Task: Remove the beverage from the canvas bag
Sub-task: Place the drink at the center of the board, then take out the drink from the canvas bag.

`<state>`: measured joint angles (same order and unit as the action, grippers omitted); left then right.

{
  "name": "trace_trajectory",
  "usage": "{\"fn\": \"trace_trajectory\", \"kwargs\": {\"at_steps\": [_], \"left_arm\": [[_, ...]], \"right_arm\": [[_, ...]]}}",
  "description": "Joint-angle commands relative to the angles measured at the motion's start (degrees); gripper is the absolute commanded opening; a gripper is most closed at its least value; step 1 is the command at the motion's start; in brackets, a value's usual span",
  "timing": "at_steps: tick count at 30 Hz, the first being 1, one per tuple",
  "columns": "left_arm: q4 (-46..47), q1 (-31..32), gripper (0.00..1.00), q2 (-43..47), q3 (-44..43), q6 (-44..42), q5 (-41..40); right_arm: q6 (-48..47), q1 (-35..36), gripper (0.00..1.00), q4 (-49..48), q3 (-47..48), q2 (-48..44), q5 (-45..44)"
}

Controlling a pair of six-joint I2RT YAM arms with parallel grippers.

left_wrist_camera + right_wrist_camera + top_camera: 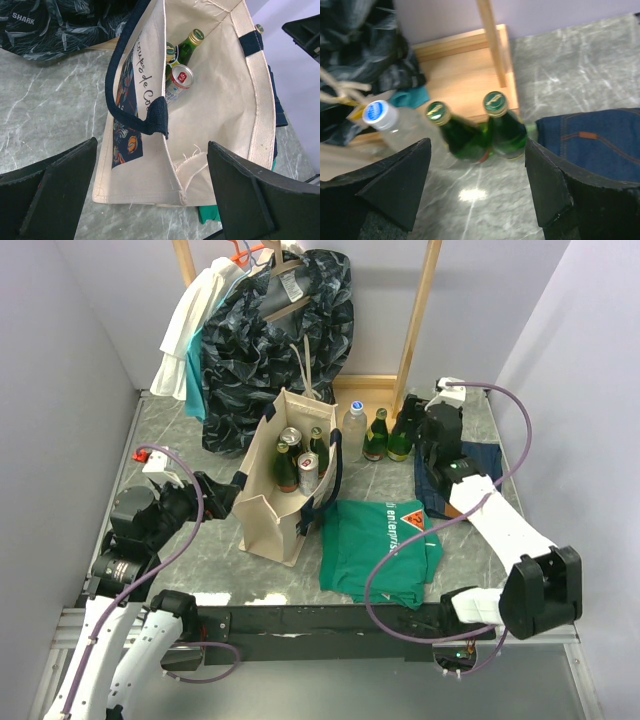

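Observation:
The cream canvas bag with navy straps stands open mid-table. Inside it are green bottles and a silver-red can; the left wrist view shows the can and a green bottle deep in the bag. My left gripper is open and empty, its jaws on either side of the bag's near left corner without touching it. My right gripper is open and empty, close to two green bottles that stand on the table outside the bag, beside a clear water bottle.
A green T-shirt lies right of the bag. Folded jeans lie under my right arm. A wooden clothes rack base stands behind the bottles. A dark patterned garment and a white one hang behind the bag.

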<state>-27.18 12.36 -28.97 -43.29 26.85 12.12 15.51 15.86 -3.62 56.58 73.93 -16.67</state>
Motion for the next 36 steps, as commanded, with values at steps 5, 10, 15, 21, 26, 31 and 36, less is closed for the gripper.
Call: {"fn": "trace_trajectory", "kwargs": {"at_steps": [5,10,15,21,26,31,36], "left_arm": [[2.13,0.03,0.96,0.23,0.40,0.39,-0.43],[2.13,0.03,0.96,0.49,0.48,0.39,-0.61],[2.13,0.03,0.96,0.49,0.48,0.40,-0.61],[2.22,0.03,0.96,0.23,0.57,0.39,-0.52],[2.31,0.03,0.96,0.06,0.40,0.39,-0.69],[2.39,0.03,0.96,0.14,0.40,0.39,-0.96],[2.48,0.03,0.96,0.15,0.57,0.66,-1.84]], "right_arm": [[1.02,-0.21,0.82,6.33,4.49,-4.76,9.36],[-0.47,0.31,0.79,10.55,8.98,-3.71,14.72],[-1.88,1.63,0.73,14.16,13.55,-2.83,19.73],[-4.43,3.74,0.68,18.29,18.21,-1.07,23.08],[-8.12,7.34,0.71,23.90,23.56,1.39,23.26],[-13.38,13.49,0.74,29.01,29.72,4.54,19.50],[-16.74,20.26,0.74,32.44,36.49,8.59,16.75]]}}
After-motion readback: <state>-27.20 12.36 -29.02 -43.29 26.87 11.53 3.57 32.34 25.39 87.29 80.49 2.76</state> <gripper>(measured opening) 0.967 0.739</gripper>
